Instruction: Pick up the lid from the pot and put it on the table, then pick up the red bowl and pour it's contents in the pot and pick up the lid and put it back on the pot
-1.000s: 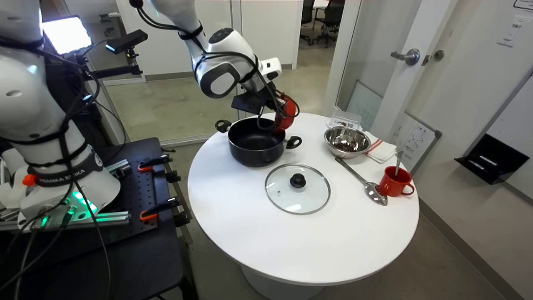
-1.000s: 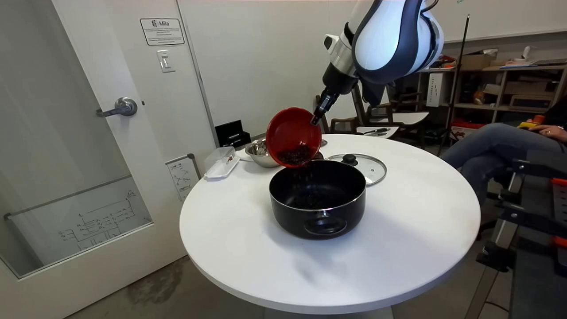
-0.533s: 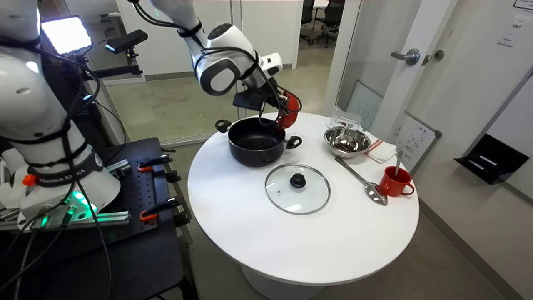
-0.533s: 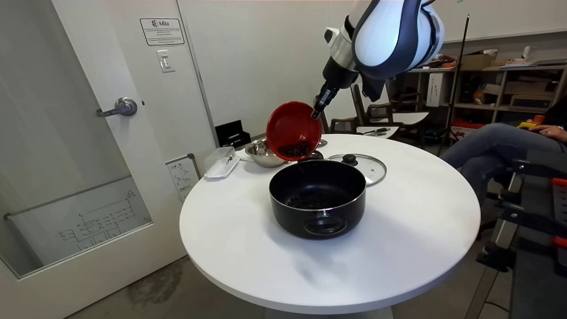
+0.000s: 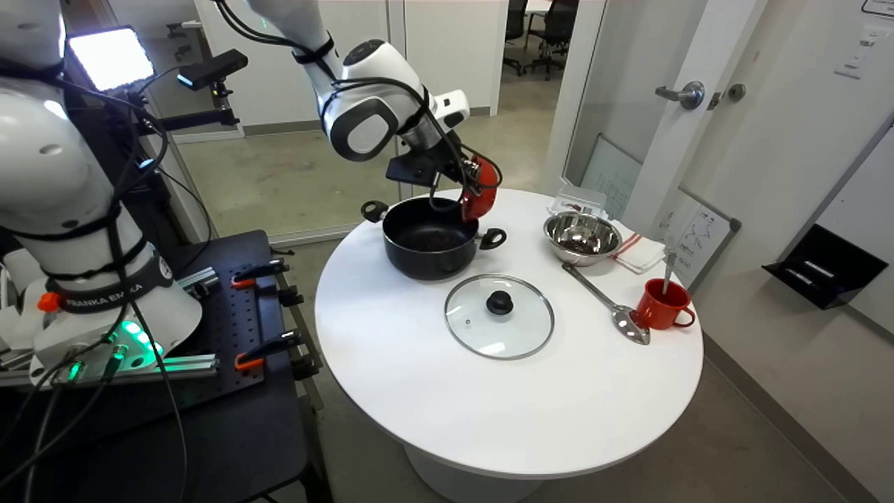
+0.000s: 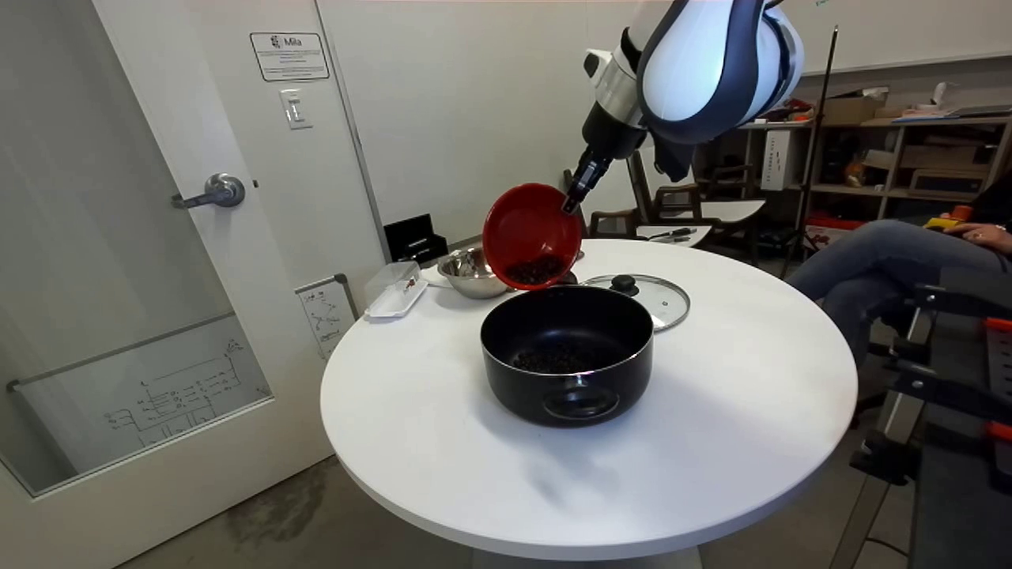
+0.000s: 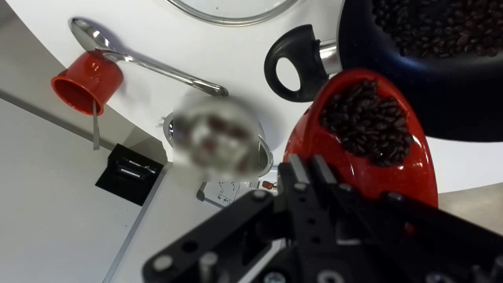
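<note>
Half poured, perhaps: clamps shallow red bowl (image 6: 530,231) tight in black gripper (image 7: 306,162), tilted above edge of low black pot (image 6: 522,385).

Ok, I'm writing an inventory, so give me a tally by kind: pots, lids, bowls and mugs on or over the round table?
Pot: 1
Lid: 1
Bowls (red bowl, steel bowl): 2
Mug: 1
Total: 5
</note>
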